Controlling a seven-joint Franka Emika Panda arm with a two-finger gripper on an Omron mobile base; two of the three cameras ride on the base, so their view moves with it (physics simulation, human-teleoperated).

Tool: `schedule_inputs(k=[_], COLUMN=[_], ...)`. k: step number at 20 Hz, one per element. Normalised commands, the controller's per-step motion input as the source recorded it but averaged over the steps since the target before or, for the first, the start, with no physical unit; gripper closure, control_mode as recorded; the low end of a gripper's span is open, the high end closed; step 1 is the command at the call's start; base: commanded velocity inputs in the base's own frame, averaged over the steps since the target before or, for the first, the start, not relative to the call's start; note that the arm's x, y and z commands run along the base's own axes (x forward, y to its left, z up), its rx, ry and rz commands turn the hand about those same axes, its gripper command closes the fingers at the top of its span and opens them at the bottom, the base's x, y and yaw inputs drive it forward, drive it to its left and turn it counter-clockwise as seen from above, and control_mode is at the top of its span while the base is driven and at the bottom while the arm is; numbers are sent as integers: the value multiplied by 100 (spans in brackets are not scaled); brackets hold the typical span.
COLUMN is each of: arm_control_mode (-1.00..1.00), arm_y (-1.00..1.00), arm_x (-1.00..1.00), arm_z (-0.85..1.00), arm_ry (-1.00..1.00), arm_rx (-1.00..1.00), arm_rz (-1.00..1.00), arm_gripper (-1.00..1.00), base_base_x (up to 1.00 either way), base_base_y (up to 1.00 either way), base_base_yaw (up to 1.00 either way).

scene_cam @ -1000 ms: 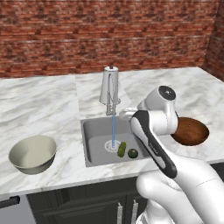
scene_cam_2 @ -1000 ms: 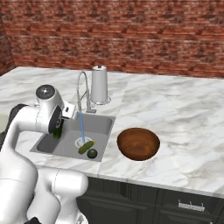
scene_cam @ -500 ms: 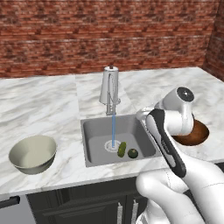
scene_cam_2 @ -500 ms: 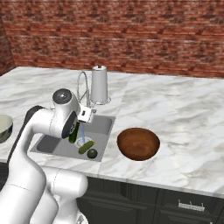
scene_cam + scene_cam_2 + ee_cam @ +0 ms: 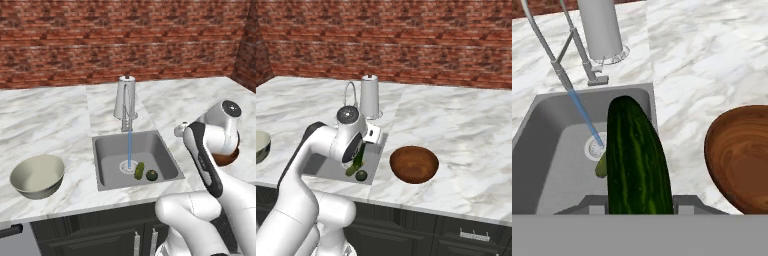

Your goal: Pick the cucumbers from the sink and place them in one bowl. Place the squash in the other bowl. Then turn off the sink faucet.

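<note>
Marbled white surface (image 5: 45, 120) runs beneath a red brick wall (image 5: 100, 40). Sink (image 5: 107, 150) sits at centre, faucet (image 5: 125, 100) running water onto the drain. Pale bowl (image 5: 37, 175) stands left of the sink; brown wooden bowl (image 5: 414, 164) stands right. Gripper (image 5: 637, 202) is clamped on the long dark cucumber (image 5: 637, 160), held between sink and wooden bowl. Shorter cucumber (image 5: 139, 170) and squash (image 5: 151, 175) lie in the basin.

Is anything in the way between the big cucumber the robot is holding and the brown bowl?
Nothing visible is. The gripper holds the long dark cucumber above the sink's right edge. Between it and the brown bowl lies only a strip of bare marble counter. The faucet stands farther back, off that path.
</note>
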Motion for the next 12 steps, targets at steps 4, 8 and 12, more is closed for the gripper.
schedule_inputs(k=[4,8,12], arm_control_mode=[-100,-100,-100], arm_y=[-52,-43,-38], arm_x=[4,20,36], arm_z=[0,0,0], arm_ry=[7,13,9], arm_rx=[-2,-1,0], arm_rz=[-5,-5,-2], arm_gripper=[100,100,100], base_base_x=[0,0,0], base_base_y=[0,0,0], base_base_yaw=[0,0,0])
